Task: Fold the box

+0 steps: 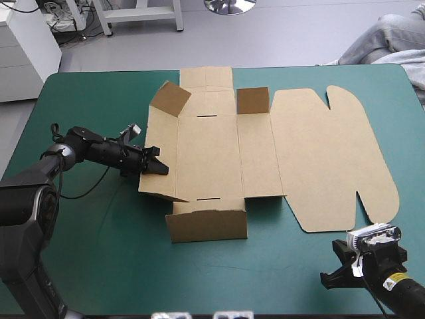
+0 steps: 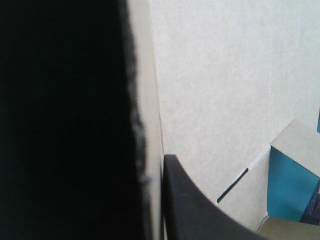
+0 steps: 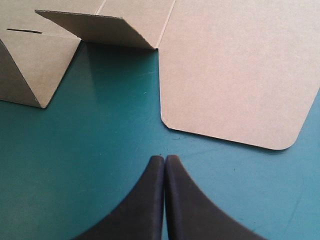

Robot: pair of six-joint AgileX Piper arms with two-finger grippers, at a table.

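No legible txt, nos. or brands on the box [image 1: 212, 153] or elsewhere. Only sign-like mark: small yellow sticker [image 1: 392, 282] on right arm's wrist [image 1: 402, 290], prob. a warning triangle, too small to read.

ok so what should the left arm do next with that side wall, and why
Probably tip the left wall upright, toward the middle of the box: the left gripper is shut on it and it looks only part raised, while the near wall stands. The right gripper is shut over bare cover, short of the lid.
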